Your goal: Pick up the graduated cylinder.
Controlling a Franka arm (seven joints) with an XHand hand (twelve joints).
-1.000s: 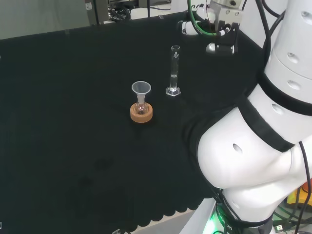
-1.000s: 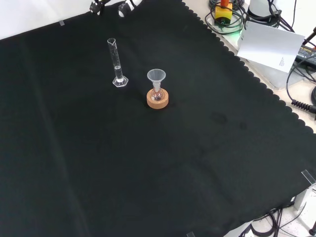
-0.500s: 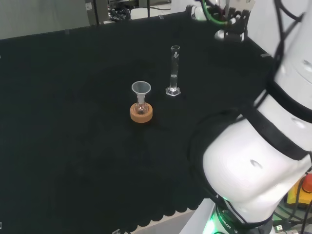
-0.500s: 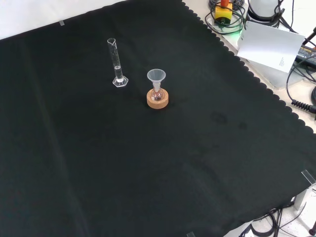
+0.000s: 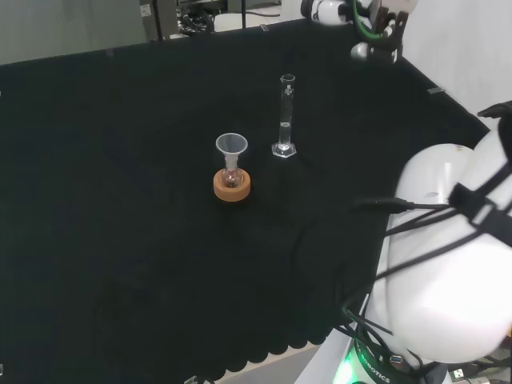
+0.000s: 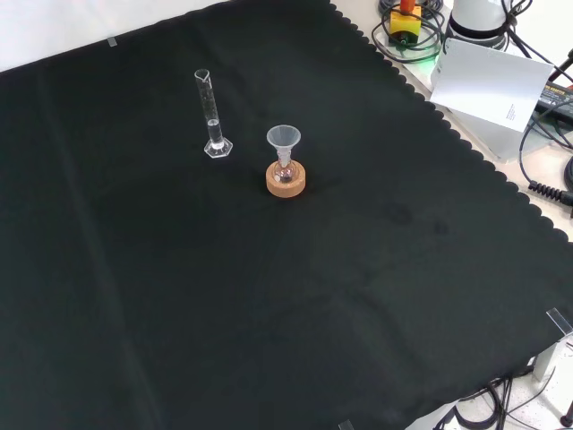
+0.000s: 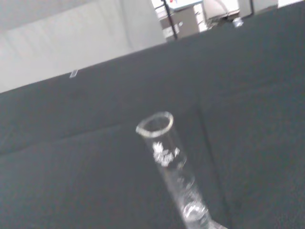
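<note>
The graduated cylinder (image 5: 285, 116) is a slim clear tube on a hexagonal foot. It stands upright on the black cloth, left of middle near the top in the front view (image 6: 212, 116). The wrist view looks down on its open mouth from close by (image 7: 171, 162). The hand (image 5: 362, 52) hangs above the cloth at the top right of the head view, well right of and beyond the cylinder, apart from it. Nothing shows in the hand.
A small clear flask with a funnel (image 5: 231, 156) sits on a cork ring (image 6: 286, 182) near the cylinder. The arm's white links (image 5: 456, 264) bulk at the head view's right. Paper and cables (image 6: 488, 81) lie off the cloth's right edge in the front view.
The hand has moved up and to the right in the head view and has left the top edge of the front view. The arm's links have swung. The cylinder has not moved.
</note>
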